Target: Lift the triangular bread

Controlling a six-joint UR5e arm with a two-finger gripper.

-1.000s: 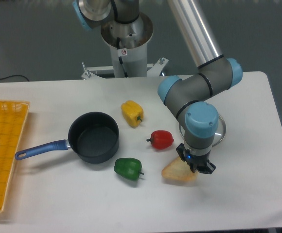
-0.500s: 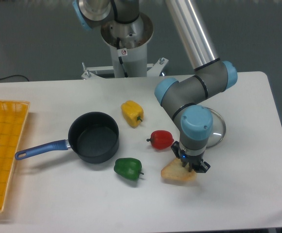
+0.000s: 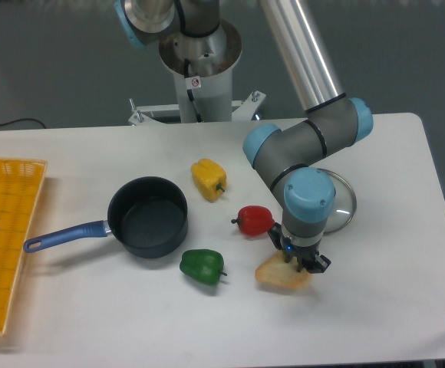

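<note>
The triangular bread [image 3: 278, 276] lies on the white table at front centre-right, pale tan with a golden crust. My gripper [image 3: 296, 259] points straight down onto its right part, fingers low at the bread, and covers some of it. The wrist hides the fingertips, so I cannot tell whether they are closed on the bread. The bread rests on the table.
A red pepper [image 3: 255, 220] sits just left of the gripper, a green pepper [image 3: 202, 266] left of the bread, a yellow pepper [image 3: 209, 179] further back. A dark pot with blue handle [image 3: 147, 217] stands centre-left. A glass lid [image 3: 342, 201] lies behind the wrist. A yellow basket [image 3: 4, 241] is at far left.
The gripper has moved left over the bread and now sits on its right part; in the last half second it barely moved. The bread stays in place.
</note>
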